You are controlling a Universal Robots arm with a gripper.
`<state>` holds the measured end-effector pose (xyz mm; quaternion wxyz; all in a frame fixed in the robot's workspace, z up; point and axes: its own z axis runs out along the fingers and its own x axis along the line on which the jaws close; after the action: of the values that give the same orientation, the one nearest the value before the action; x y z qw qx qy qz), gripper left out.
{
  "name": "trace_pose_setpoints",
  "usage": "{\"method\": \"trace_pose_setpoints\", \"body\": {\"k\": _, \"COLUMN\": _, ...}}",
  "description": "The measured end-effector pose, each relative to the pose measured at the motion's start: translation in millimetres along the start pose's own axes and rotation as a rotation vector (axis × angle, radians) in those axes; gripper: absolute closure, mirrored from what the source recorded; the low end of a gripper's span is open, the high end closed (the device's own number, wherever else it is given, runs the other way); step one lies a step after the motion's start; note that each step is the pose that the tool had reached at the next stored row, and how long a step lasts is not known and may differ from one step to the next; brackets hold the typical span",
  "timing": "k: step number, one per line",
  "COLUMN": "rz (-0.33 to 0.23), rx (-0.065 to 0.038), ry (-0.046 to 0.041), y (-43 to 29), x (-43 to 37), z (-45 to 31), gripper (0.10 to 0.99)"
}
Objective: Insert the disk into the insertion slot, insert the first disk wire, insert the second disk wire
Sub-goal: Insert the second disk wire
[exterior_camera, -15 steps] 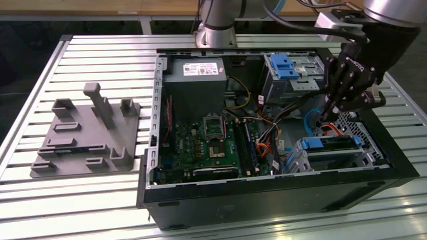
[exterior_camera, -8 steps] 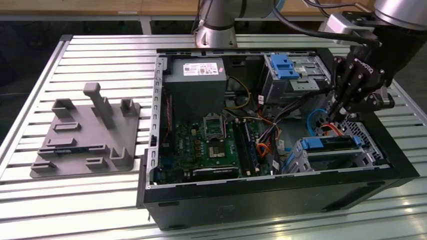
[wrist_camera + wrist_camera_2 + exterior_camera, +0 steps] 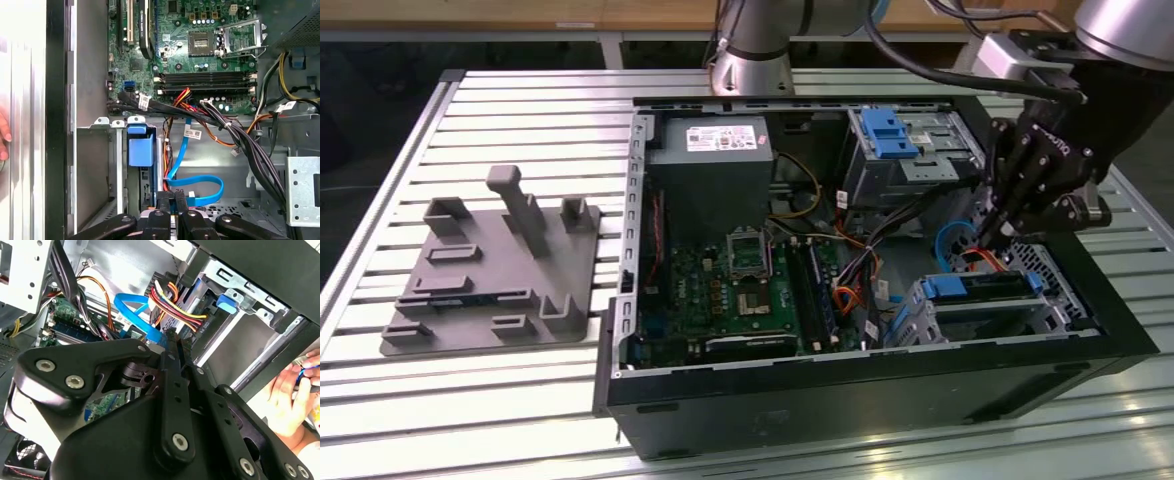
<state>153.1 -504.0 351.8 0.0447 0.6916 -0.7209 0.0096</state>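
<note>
Just beyond the closed-together fingers [image 3: 172,200], the disk [image 3: 983,288] seated within the insertion slot [image 3: 1047,315].

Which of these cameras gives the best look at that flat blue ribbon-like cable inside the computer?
The first wrist view: the blue cable shows nearly whole there, running down and looping above the fingers. The second wrist view shows its curved loop, partly hidden behind the gripper. In the exterior view it is a thin blue arc beside the gripper.

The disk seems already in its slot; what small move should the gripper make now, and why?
Probably lower the gripper slightly toward the disk: it hangs just above the disk, seated in the insertion slot, with the blue cable looped beside it.
</note>
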Motion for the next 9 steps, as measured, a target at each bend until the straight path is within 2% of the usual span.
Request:
{"method": "trace_pose_setpoints", "body": {"k": 3, "rz": 0.000, "rx": 0.004, "ry": -0.0149, "y": 0.3, "x": 5.1, "z": 1.7, "gripper": 0.925}}
{"method": "trace_pose_setpoints", "body": {"k": 6, "rz": -0.001, "rx": 0.006, "ry": -0.0262, "y": 1.3, "x": 11.2, "z": 3.7, "gripper": 0.925}}
{"method": "trace_pose_setpoints", "body": {"k": 8, "rz": -0.001, "rx": 0.007, "ry": -0.0389, "y": 1.7, "x": 14.2, "z": 4.8, "gripper": 0.925}}
{"method": "trace_pose_setpoints", "body": {"k": 9, "rz": -0.002, "rx": 0.007, "ry": -0.0484, "y": 1.8, "x": 15.9, "z": 5.3, "gripper": 0.925}}
